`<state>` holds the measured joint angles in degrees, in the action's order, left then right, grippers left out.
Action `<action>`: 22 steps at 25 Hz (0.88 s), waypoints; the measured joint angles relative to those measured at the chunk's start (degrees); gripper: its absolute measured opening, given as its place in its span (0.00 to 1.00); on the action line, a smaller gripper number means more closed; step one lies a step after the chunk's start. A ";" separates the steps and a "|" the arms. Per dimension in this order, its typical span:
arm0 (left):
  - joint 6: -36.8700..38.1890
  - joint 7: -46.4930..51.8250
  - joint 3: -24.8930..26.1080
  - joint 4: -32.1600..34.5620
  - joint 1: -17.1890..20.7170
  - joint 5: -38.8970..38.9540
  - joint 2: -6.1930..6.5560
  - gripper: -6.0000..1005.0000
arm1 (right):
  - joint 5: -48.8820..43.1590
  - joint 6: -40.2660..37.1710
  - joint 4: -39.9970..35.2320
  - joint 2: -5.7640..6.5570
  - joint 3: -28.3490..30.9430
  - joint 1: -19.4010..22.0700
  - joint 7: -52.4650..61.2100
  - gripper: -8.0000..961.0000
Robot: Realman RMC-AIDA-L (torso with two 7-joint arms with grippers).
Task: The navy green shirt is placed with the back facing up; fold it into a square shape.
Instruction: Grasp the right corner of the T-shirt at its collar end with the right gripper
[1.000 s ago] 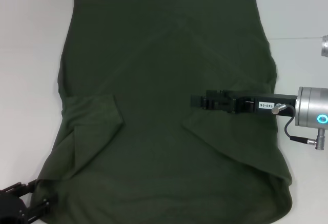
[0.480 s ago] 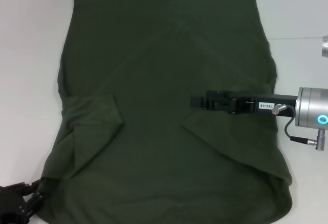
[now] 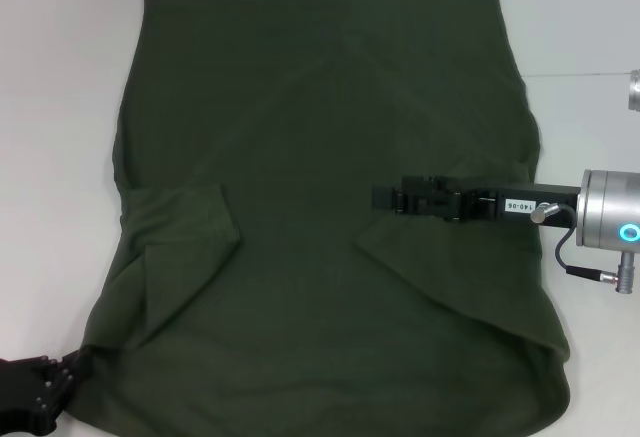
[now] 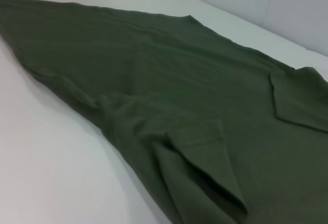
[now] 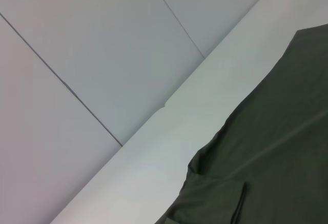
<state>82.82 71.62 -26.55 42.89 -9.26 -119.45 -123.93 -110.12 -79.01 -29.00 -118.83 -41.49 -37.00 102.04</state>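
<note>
The navy green shirt (image 3: 320,107) lies flat on the white table (image 3: 60,107), plain side up. Both sleeves are folded inward, the left sleeve (image 3: 185,227) and the right sleeve (image 3: 450,267). My right gripper (image 3: 380,197) reaches in from the right, low over the shirt at the upper edge of the folded right sleeve. My left gripper (image 3: 50,387) sits at the shirt's near left corner, partly cut off by the picture's edge. The left wrist view looks along the shirt (image 4: 169,70) and shows the folded sleeve (image 4: 205,147). The right wrist view catches the shirt's (image 5: 277,147) edge.
White table surrounds the shirt, with bare strips on the left and right sides. My right arm's silver wrist (image 3: 612,209) and its cable hang past the shirt's right edge. A silver part (image 3: 634,89) shows at the far right. Grey wall panels (image 5: 102,55) stand behind the table.
My left gripper has closed at the near left corner, rising slightly. The right arm and the shirt have stayed put.
</note>
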 joint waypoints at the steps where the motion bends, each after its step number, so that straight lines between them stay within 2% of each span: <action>1: 0.09 0.06 -0.01 0.01 -0.08 0.00 0.00 0.04 | 0.00 0.00 0.00 0.00 0.00 0.00 0.00 0.97; 6: 3.10 1.31 0.18 0.34 -0.90 0.02 0.14 0.04 | -0.25 -0.41 -0.40 0.40 -0.40 0.56 1.07 0.97; 8: 4.71 1.85 0.27 0.77 -1.15 0.20 0.11 0.04 | -1.49 -1.40 -0.53 1.39 -0.60 0.81 3.22 0.97; 11: 6.91 2.40 0.51 0.86 -2.20 0.48 0.05 0.04 | -5.19 -5.79 -0.91 3.74 -0.72 1.52 7.85 0.97; 14: 7.24 2.86 0.63 0.70 -2.86 0.50 0.04 0.04 | -7.29 -9.23 -2.34 5.20 -0.42 3.09 11.71 0.97; 22: 6.77 3.93 0.63 0.21 -4.30 0.54 0.00 0.04 | -7.88 -15.47 -8.15 7.51 0.39 9.86 18.22 0.97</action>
<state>89.60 75.55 -25.92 43.10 -13.55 -118.91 -123.92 -118.01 -94.48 -37.16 -111.32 -41.09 -27.14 120.26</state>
